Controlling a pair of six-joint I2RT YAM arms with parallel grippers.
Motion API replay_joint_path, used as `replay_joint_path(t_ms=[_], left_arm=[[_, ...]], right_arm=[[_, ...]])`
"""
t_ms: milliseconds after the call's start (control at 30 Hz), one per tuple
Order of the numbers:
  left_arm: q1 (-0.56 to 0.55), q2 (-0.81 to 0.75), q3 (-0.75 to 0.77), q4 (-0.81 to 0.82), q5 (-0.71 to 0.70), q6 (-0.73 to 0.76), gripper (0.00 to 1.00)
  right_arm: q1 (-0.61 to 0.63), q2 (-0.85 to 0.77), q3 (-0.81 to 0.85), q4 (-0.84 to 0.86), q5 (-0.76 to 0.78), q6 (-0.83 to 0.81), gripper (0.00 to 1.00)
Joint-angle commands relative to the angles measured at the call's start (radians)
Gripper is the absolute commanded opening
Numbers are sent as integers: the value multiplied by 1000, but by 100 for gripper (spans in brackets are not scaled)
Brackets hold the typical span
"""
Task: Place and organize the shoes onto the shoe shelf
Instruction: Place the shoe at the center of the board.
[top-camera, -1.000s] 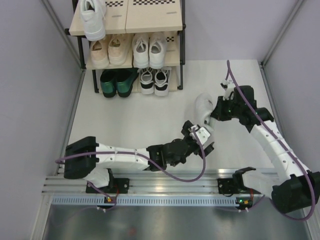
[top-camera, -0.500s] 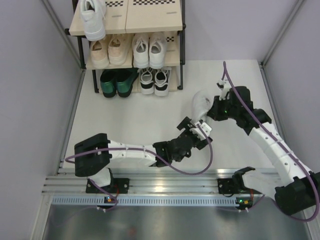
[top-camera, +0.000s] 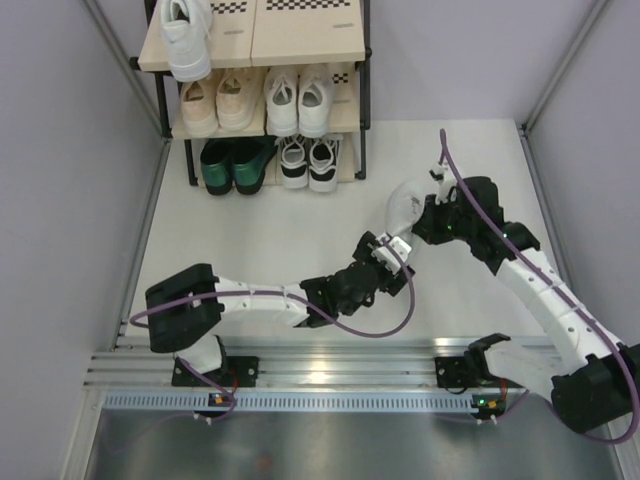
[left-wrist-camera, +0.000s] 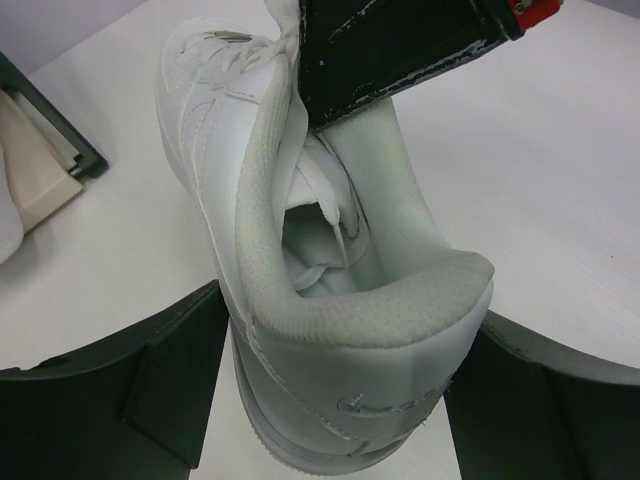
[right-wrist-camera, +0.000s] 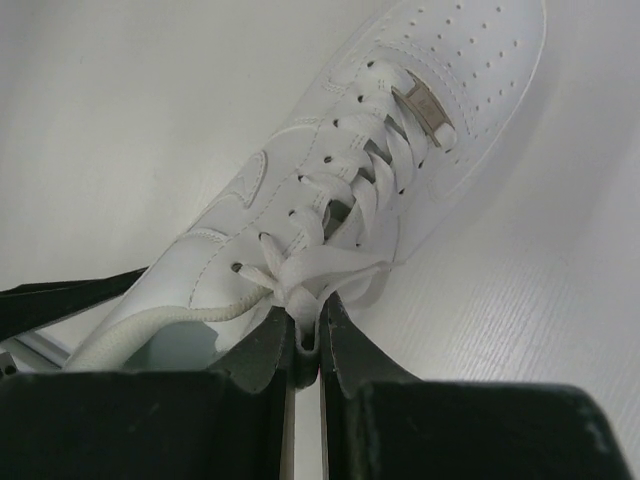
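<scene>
A large white sneaker (top-camera: 402, 207) is held up above the white table right of the shoe shelf (top-camera: 300, 35), toe towards the shelf. My right gripper (top-camera: 428, 216) is shut on its tongue and laces; in the right wrist view the white sneaker (right-wrist-camera: 350, 200) has that white flap pinched in my right gripper (right-wrist-camera: 308, 332). My left gripper (top-camera: 388, 246) is at the heel. In the left wrist view my left gripper (left-wrist-camera: 340, 395) stands open, its fingers (left-wrist-camera: 170, 375) on either side of the white sneaker's (left-wrist-camera: 330, 300) heel and very near it.
The shelf holds one white sneaker (top-camera: 187, 42) on the top board, a beige pair (top-camera: 218, 100) and a small white pair (top-camera: 298, 98) on the middle board, and dark green shoes (top-camera: 235, 165) and black-and-white sneakers (top-camera: 308, 160) at the bottom. Grey walls flank the table.
My left gripper has moved up to the sneaker's heel and its jaws have narrowed around it. My right gripper has shifted the sneaker slightly left, still pinching the tongue.
</scene>
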Motion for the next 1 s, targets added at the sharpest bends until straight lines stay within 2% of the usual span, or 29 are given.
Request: replay_joint_path(t_ms=[0,100,167,233,400,467,533,567,600,733,767,800,867,933,967], left_arm=[[61,-65,-68,48,-57,-118,0],[76,-112,-157,78,-15,-216,0],[93,-138,-235,103,12,-302,0],[96,-145,-281,140,12,-367,0],[96,-133,-370,154,18,-444,0],[94,-133,-389,152,28,-464,0],[93,-136,-419,154,38,-485,0],[91,-141,-429,154,38,-493,0],[88,-150,-442,154,38,-499,0],[85,-178,-495,152,49,-533,0],[85,-182,-501,151,48,-537,4],[85,-193,-505,152,54,-551,21],[85,-205,-513,149,61,-565,36],[85,-217,-512,145,69,-579,58],[85,-219,-507,140,69,-586,64]], right_arm=[[34,-22,17,34,-103,-56,2],[34,6,20,11,-131,-156,11],[34,27,24,-24,-175,-279,22],[34,67,29,-56,-203,-320,29],[34,182,53,-122,-321,-430,46],[32,204,79,-173,-365,-481,57],[26,204,106,-193,-390,-511,68],[20,199,106,-186,-381,-496,81],[6,198,90,-148,-378,-481,86],[-41,238,61,-113,-414,-467,100],[-49,245,57,-106,-433,-466,100],[-63,255,50,-92,-441,-464,99],[-76,264,58,-89,-458,-461,99],[-96,267,63,-81,-473,-463,99],[-104,267,58,-77,-482,-463,100]])
